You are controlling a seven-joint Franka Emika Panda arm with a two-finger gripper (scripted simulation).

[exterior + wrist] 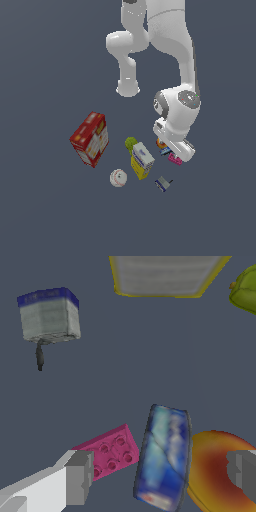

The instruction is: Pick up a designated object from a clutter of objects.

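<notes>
The designated object point(162, 456) is a small dark navy roundish piece with a light-blue face, lying on its side. My gripper point(160, 473) is open, and the piece sits between its two grey fingers point(77, 476), apart from both. The pink brick point(107, 452) lies on one side of the piece and the orange fruit point(215, 471) on the other. In the exterior view the gripper point(169, 151) hangs low over this spot. Only a dark sliver of the designated object point(164, 151) shows there, beside the orange fruit point(161, 143) and the pink brick point(174, 160).
The clutter spreads toward the exterior view's left: red carton point(90, 138), green lump point(131, 144), yellow-white box point(142, 160), white baseball point(118, 177). A grey-blue boxy piece point(162, 183) lies close by, and it also appears in the wrist view as the boxy piece point(49, 316).
</notes>
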